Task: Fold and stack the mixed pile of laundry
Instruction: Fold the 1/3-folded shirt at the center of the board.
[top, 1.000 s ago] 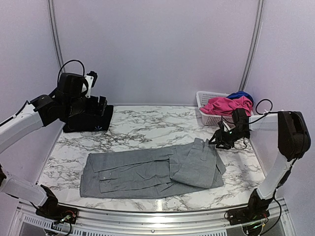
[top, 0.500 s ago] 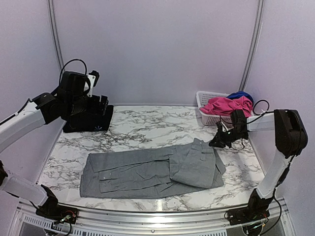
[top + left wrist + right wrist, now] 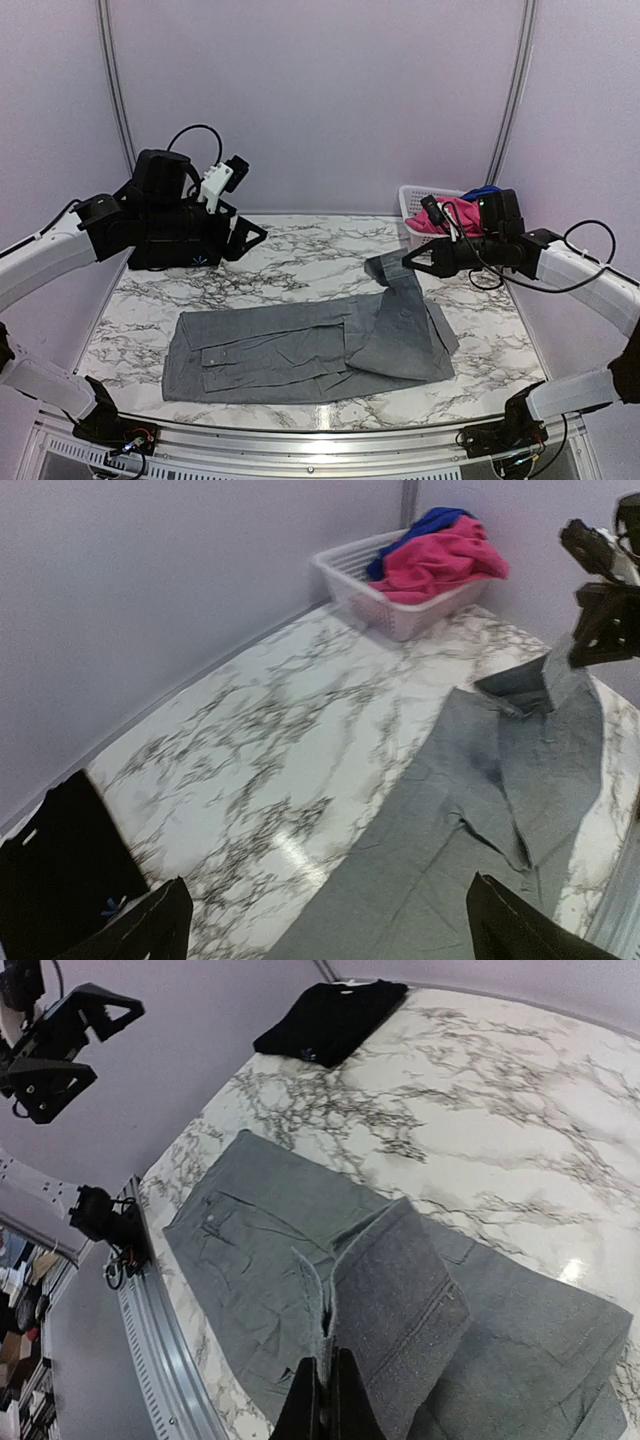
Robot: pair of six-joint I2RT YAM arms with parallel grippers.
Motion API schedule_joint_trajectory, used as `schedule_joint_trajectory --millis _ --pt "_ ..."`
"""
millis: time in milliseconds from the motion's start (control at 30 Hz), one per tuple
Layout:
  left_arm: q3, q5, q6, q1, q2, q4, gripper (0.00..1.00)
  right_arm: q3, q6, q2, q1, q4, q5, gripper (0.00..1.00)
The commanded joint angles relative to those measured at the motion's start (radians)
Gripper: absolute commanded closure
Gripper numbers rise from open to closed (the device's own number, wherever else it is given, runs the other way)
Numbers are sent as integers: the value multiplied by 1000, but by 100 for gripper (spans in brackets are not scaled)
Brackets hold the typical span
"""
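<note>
Item: grey trousers, spread on the near surface, right end lifted. Right hand clenched on that end; we judge a fold under way, next carrying it leftward. Left hand released, near the black cloth beyond.

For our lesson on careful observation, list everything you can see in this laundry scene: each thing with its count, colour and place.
grey trousers: one, grey, spread across the near half of the table, one far-right edge held up off the surface
black cloth: one, black, folded flat at the far left of the table
pink garment: one, bright pink, heaped in the basket
blue garment: one, dark blue, in the basket behind the pink one
basket: one, white lattice, far right corner of the table
table: one, white marble with grey veins
left pincer: one, black, open, in the air over the left of the table
right pincer: one, black, shut on the trousers' raised edge
</note>
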Motion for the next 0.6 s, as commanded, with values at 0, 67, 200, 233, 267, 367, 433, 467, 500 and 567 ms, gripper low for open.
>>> schedule_joint_trajectory --millis 0,67,200,233,267,367,433,467,500,567 --pt "-61 170 78 -129 13 160 1 -6 -95 -101 142 -51 20 100" --pt "-100 165 107 -204 33 221 1 2 -128 -138 241 -81 90 100" --pt "-115 127 167 -328 98 305 1 9 -151 -174 395 -128 190 100" --pt "-106 131 158 -347 121 324 1 14 -150 -175 422 -138 213 100" --pt "-94 131 153 -366 142 339 1 17 -150 -176 448 -143 230 100" --pt "-79 100 139 -422 201 419 1 12 -150 -182 511 -128 255 100" --pt "-62 88 136 -450 241 446 7 4 -148 -185 536 -112 260 100" --pt "-49 89 133 -459 258 448 13 2 -149 -188 543 -103 264 100" --pt "-36 96 128 -464 276 448 22 1 -149 -191 549 -101 266 100" --pt "-23 113 126 -473 297 445 37 1 -154 -197 553 -100 273 100"
